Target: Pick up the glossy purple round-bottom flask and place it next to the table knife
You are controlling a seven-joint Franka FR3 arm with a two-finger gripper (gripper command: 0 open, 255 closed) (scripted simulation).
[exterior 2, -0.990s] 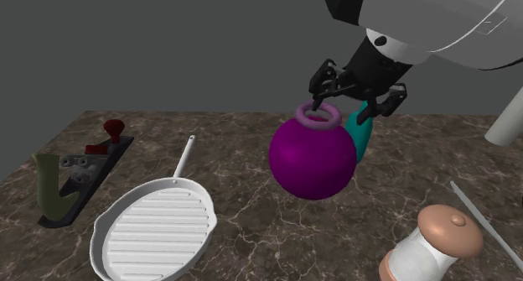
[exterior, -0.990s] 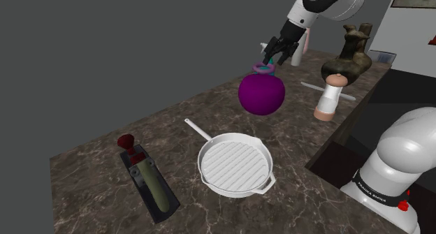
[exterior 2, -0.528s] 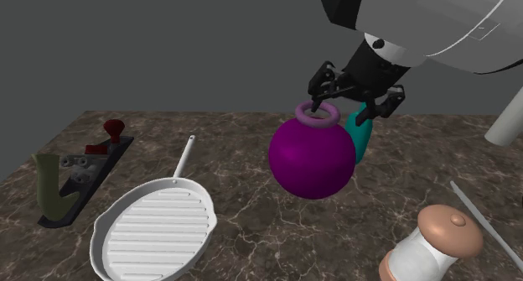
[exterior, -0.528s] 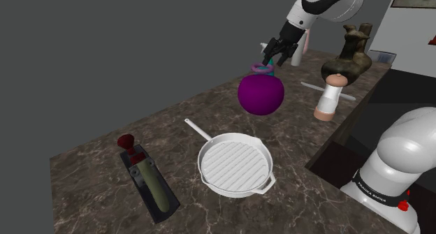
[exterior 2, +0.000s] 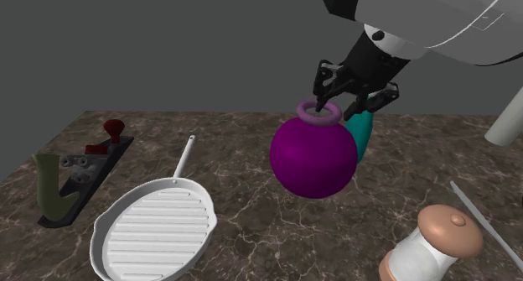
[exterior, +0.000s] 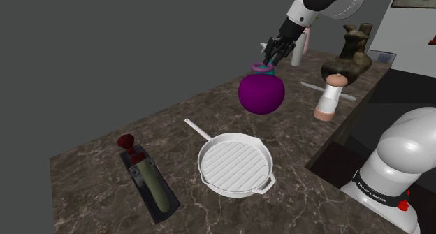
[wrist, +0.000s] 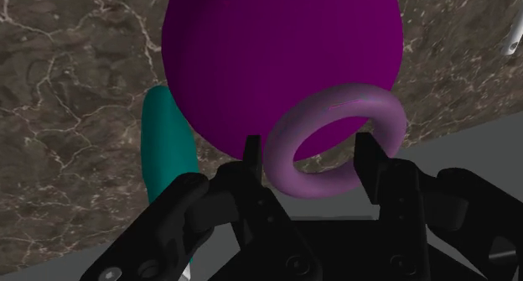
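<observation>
Surface: dark brown marble counter (exterior: pixel 91 163), pale veins, one long slab. Room: flat grey wall behind; lighter wall with a framed picture at the shoulder view's upper right.

Shoulder view, largest first:
- white arm base on its stand (exterior: pixel 391 163), lower right
- white ridged grill pan (exterior: pixel 235 164), mid-counter
- dark tray with an olive, red-knobbed tool (exterior: pixel 148 178), towards the lower left
- brown sculpture (exterior: pixel 349 54) and white cylinder (exterior: pixel 298 54), far end of the counter
- pepper mill (exterior: pixel 330 94), with the thin white table knife (exterior: pixel 309 84) flat on the counter just behind it

Second exterior view, low and close: teal object (exterior 2: pixel 363 138) upright directly behind the flask, half hidden by it; the knife's tip running off past the mill at the right edge.

Wrist view: marble veining beneath the flask; the teal object lying alongside its bulb.

Purple flask (exterior: pixel 260 94) (exterior 2: pixel 313 159) (wrist: pixel 277 61): glossy round bulb, lilac ring at the mouth. Standing on the counter below the gripper (exterior: pixel 274 56) (exterior 2: pixel 344 99) (wrist: pixel 306 166), beyond the pan, apart from the table knife.

Gripper: open at the lilac ring, one black finger at each side of the rim, flask not yet grasped.
</observation>
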